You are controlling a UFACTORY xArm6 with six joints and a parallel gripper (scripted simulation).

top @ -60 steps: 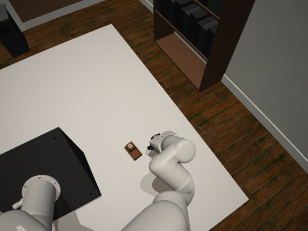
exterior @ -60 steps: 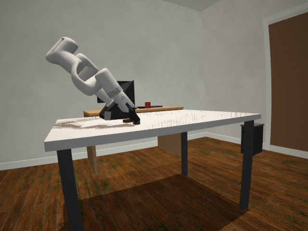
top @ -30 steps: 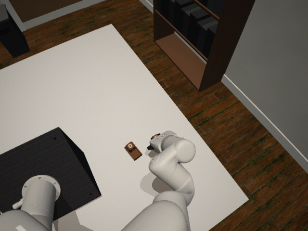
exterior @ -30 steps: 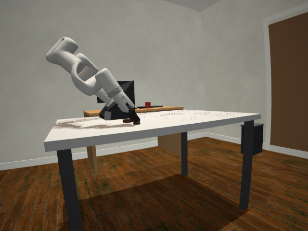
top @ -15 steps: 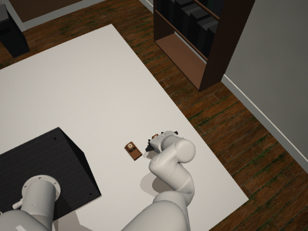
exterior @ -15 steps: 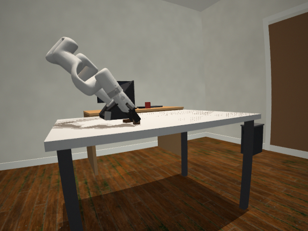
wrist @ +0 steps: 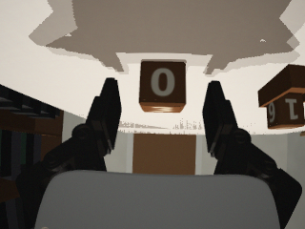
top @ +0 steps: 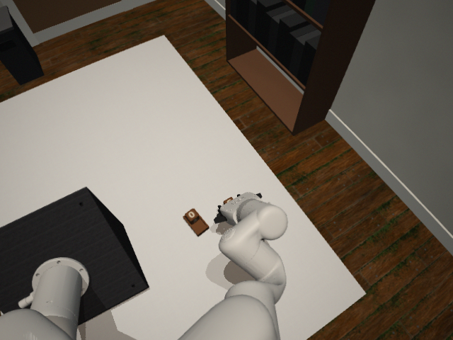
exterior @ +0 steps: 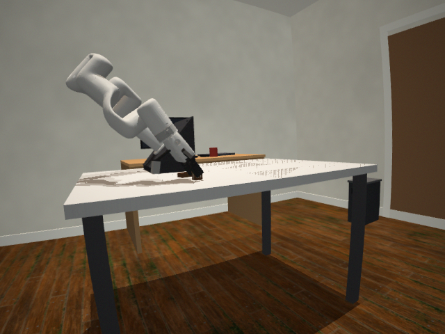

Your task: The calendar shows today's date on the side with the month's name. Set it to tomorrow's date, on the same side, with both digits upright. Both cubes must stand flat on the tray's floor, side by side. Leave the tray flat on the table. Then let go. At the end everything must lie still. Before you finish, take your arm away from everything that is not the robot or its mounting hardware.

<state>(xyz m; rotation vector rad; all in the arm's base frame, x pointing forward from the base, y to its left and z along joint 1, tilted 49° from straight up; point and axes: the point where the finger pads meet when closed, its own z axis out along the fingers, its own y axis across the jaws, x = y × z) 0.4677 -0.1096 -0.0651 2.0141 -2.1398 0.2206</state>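
A small brown tray (top: 197, 224) lies on the white table with one cube (top: 190, 214) in its left end, a 0 on the cube's top. The second cube (top: 228, 200) stands on the table to the right of the tray, mostly hidden by my wrist. In the wrist view this cube (wrist: 163, 86) shows a 0 toward the camera. My gripper (wrist: 162, 94) (exterior: 195, 174) is low over the table, tilted. Its fingers stand on either side of the cube with a gap on each side. The tray with its cube also shows at the right edge of the wrist view (wrist: 286, 105).
A black box (top: 61, 241) sits on the table by my base. The table's right edge (top: 292, 197) is close to the gripper. A dark bookshelf (top: 292, 54) stands on the floor beyond it. A desk with a monitor and a red cup (exterior: 213, 151) stands behind.
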